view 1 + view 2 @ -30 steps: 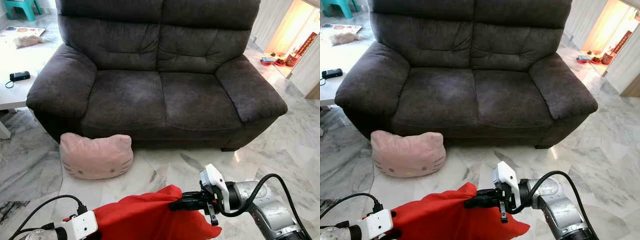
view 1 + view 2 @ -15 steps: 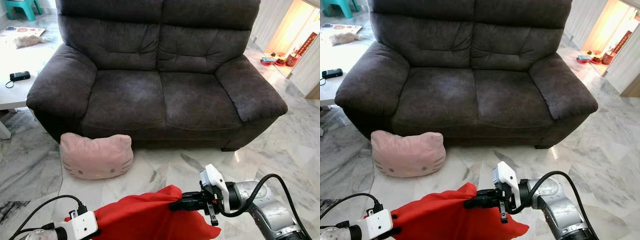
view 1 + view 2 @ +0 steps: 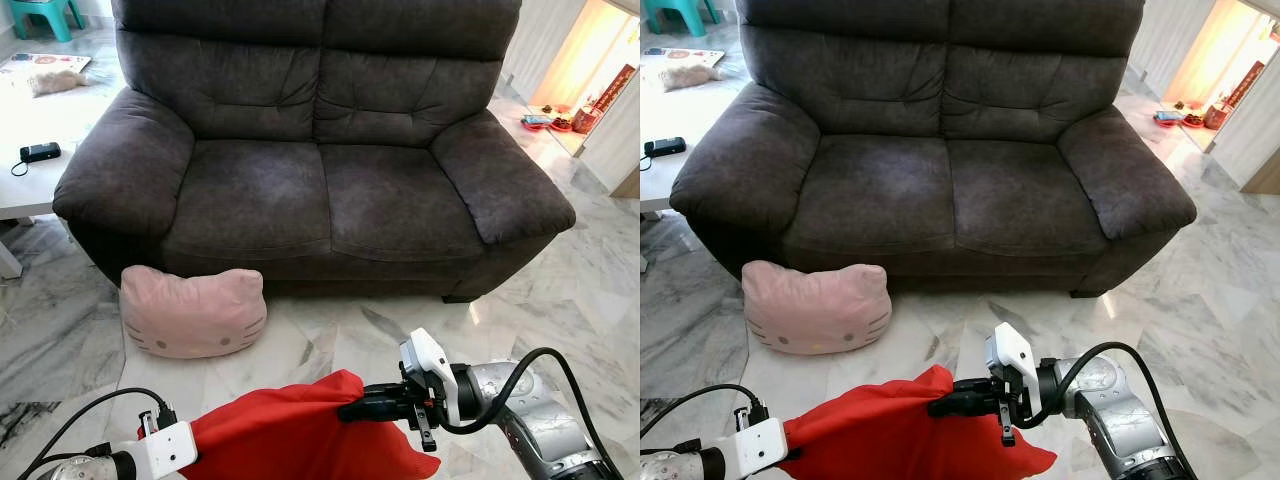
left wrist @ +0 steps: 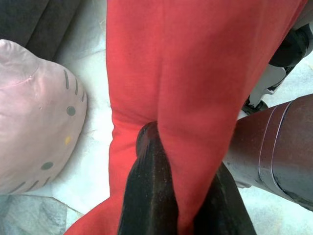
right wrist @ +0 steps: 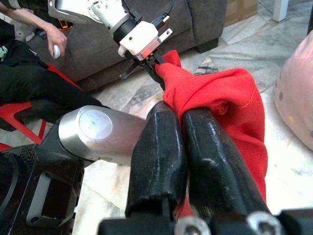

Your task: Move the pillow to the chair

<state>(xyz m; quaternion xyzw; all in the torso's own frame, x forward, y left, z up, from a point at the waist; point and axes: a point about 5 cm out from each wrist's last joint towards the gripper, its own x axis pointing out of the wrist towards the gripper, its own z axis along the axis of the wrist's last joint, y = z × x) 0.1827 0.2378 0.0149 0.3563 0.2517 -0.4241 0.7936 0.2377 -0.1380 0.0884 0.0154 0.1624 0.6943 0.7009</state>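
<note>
In front of sofa [image 5: 88, 44], person's hand [image 5: 56, 41]

Head eyes look down at the sofa [image 3: 320, 170]; wrist cameras sit close on the red pillow [image 4: 195, 73]

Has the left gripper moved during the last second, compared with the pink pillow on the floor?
Yes, slightly. The left gripper has shifted a little sideways, still clamped on the red pillow.

Cat-face cushion [image 3: 192, 312] before sofa's [image 3: 320, 180] left end
</note>
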